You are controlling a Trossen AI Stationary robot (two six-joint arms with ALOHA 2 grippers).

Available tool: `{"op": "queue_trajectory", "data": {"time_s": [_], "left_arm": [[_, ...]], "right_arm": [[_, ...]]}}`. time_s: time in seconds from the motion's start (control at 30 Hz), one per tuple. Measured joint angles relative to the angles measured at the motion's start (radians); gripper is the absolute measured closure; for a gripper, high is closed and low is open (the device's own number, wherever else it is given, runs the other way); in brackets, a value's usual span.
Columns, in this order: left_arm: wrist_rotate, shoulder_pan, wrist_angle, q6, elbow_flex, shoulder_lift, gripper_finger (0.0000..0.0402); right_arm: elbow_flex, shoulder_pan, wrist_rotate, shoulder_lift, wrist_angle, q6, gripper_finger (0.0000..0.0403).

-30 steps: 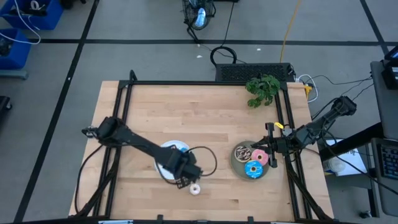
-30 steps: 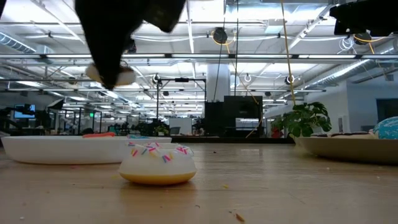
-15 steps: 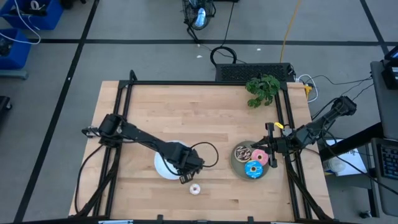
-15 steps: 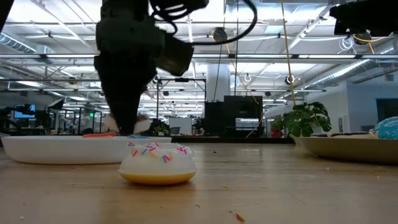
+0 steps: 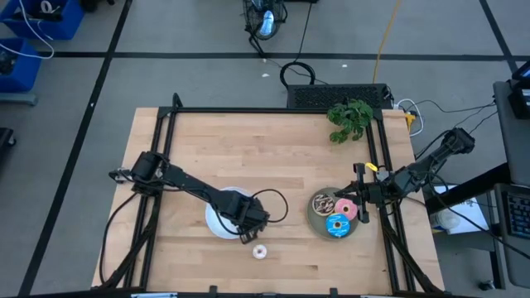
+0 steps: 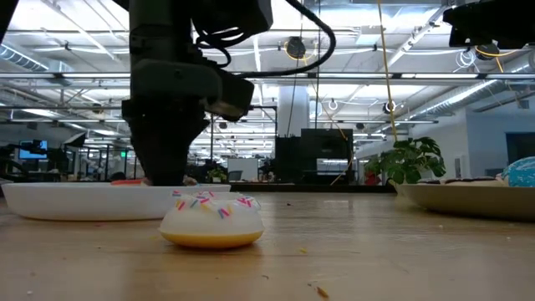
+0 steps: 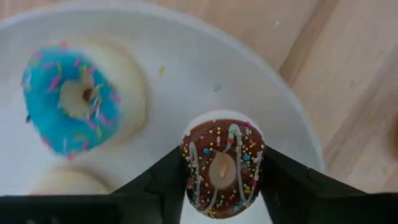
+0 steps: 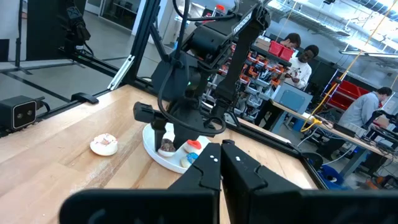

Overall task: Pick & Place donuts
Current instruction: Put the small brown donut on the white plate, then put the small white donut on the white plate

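My left gripper [image 5: 248, 218] hangs low over the round white plate [image 5: 217, 225], holding a tiny brown donut [image 7: 222, 165]. A tiny blue donut [image 7: 73, 103] lies on that plate, with a red one [image 8: 194, 144] beside it. The tiny white-pink donut [image 5: 260, 252] sits flat on the table near the plate, close to the near edge. The grey plate [image 5: 317, 222] carries the chocolate [image 5: 323, 203], pink [image 5: 346, 209] and blue sprinkled [image 5: 337, 225] donuts. My right gripper [image 8: 221, 167] waits shut at the grey plate's right side. My left gripper pinches the tiny brown donut by its outer rim [image 7: 189, 163], one finger on each side, coming from above and pointing down. The donut stands on edge, its sprinkled face toward the wrist camera, just inside the white plate's rim [image 7: 292, 112]. Whether it touches the plate, I cannot tell.
A green plant [image 5: 349, 117] lies at the table's far right corner. A black frame [image 5: 248, 110] runs along the table's edges. Bare wood stretches over the far half of the table and between the two plates. People stand in the room beyond [image 8: 303, 57].
My left gripper has carried the brown donut from above the table beside the white-pink donut a little toward the far edge, then down, until its fingers dip behind the white plate's rim in the low view. It has opened a little. The white-pink donut has not moved.
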Motion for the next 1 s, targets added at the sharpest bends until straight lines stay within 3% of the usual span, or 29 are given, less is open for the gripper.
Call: {"op": "queue_trajectory", "data": {"time_s": [0.27, 0.5, 0.83, 0.9, 1.0], "left_arm": [[0.002, 0.001, 0.003, 0.0, 0.016, 0.0, 0.0136], [-0.001, 0.001, -0.105, 0.008, 0.058, 0.0, 0.0104], [0.078, -0.019, -0.49, 0.067, 0.288, -0.023, 0.0108], [0.108, -0.044, -0.477, 0.091, 0.297, -0.063, 0.0128], [0.092, -0.096, -0.4, 0.121, 0.294, -0.149, 0.0188]], "right_arm": [[0.0, 0.0, 0.0, 0.0, 0.0, 0.0, 0.0403], [0.0, 0.0, 0.0, 0.0, 0.0, 0.0, 0.0403], [0.0, 0.0, 0.0, 0.0, 0.0, 0.0, 0.0403], [0.0, 0.0, 0.0, 0.0, -0.001, 0.001, 0.0403], [0.0, 0.0, 0.0, 0.001, -0.01, 0.001, 0.0403]]}}
